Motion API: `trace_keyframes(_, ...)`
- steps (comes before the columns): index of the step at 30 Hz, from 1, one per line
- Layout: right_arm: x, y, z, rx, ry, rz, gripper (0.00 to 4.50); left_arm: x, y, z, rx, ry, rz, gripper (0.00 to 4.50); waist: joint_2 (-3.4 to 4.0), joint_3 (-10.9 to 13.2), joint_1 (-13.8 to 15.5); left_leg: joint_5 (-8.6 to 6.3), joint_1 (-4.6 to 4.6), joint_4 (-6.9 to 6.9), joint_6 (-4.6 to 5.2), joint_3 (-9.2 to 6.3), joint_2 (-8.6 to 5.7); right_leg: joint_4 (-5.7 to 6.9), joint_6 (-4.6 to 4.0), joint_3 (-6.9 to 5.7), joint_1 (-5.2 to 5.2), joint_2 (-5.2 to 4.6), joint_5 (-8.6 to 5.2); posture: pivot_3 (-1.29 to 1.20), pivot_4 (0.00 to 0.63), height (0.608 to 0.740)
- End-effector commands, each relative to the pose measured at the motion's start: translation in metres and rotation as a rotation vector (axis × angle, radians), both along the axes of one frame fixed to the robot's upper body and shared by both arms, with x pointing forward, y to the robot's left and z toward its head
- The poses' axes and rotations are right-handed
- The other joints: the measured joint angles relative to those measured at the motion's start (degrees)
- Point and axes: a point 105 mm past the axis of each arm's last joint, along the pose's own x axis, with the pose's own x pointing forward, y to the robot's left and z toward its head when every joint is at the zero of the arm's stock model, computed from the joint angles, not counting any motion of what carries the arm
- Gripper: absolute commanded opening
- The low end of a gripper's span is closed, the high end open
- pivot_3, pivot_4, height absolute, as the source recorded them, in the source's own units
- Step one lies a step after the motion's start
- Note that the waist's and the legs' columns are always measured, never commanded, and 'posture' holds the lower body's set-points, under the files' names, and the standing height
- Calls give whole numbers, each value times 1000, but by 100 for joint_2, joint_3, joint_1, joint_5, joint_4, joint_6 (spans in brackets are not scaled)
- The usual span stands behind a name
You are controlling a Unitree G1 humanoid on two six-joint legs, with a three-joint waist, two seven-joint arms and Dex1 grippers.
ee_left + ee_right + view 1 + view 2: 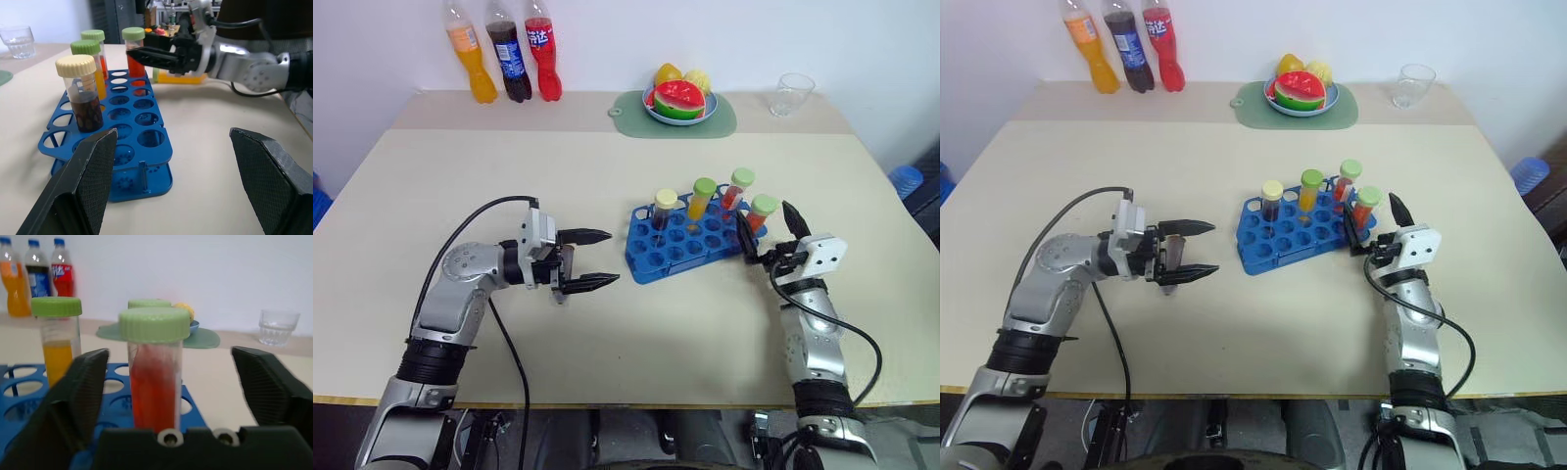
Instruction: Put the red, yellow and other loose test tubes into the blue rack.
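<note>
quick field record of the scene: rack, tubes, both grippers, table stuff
rack: blue rack on the table, between the grippers
tubes: four upright in the rack; cream cap, dark fill; green cap, yellow fill; two green caps, red fill
loose tubes: two on the table; a yellow one by the right gripper, another under the left gripper
left gripper: open, empty, pointing at the rack
right gripper: open, fingers either side of the nearest red tube
far edge: three bottles, fruit plate, glass
</note>
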Motion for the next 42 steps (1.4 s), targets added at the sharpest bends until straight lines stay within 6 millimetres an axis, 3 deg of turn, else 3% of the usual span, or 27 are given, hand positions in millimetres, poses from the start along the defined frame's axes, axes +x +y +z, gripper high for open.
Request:
trace_keyframes(1, -14, -3, 18, -56, -3, 24, 4216, 0, -3, 6, -11, -32, -11, 3793, 0, -1, -6, 0, 0, 0, 0, 0, 0, 0, 0, 0, 0, 0, 0, 0, 150, 740)
trace_keyframes(6, -43, -13, 24, -135, 141, 50, 4216, 1, -6, 5, -16, -29, -23, 3793, -1, -1, 3, 0, 0, 0, 0, -2, 0, 0, -1, 0, 0, -1, -1, 0, 150, 740)
trace_keyframes(8, -49, -26, 26, -191, 230, -37, 4216, 1, -8, 4, -19, -27, -29, 3793, -1, -1, 2, 0, 1, 1, 0, -2, 0, 0, -1, 0, 0, -3, -1, 0, 150, 740)
trace_keyframes(15, -59, -49, 31, -201, 699, -74, 4216, 3, -14, 2, -27, -25, -55, 3793, -4, -3, 4, 0, 1, 4, 0, -13, 2, -4, -4, 0, -2, -8, -1, 0, 150, 740)
trace_keyframes(19, -53, -59, 26, -134, 924, -62, 4216, 4, -17, 2, -31, -27, -64, 3793, -7, -2, 2, -1, -1, 3, 1, -17, 2, -9, -4, -2, -2, -6, -1, 0, 150, 740)
trace_keyframes(25, -36, -61, 24, -111, 1093, -42, 4216, 1, -16, 1, -33, -24, -63, 3793, -7, -1, 3, -3, -14, -1, 5, -15, -1, -19, -4, -1, -11, -7, -1, 0, 150, 740)
trace_keyframes(31, -18, -74, 15, -117, 1194, -54, 4216, -3, -12, 1, -31, -22, -46, 3793, -6, -1, -4, -3, -15, 0, 5, -14, -3, -21, -3, 0, -12, -8, -1, 0, 150, 740)
trace_keyframes(42, 3, -76, -1, -155, 1355, 7, 4216, -10, -5, 1, -23, -12, 2, 3793, -6, 0, -4, -3, -18, -1, 5, -12, -2, -18, -2, -1, -20, -7, -1, 0, 150, 740)
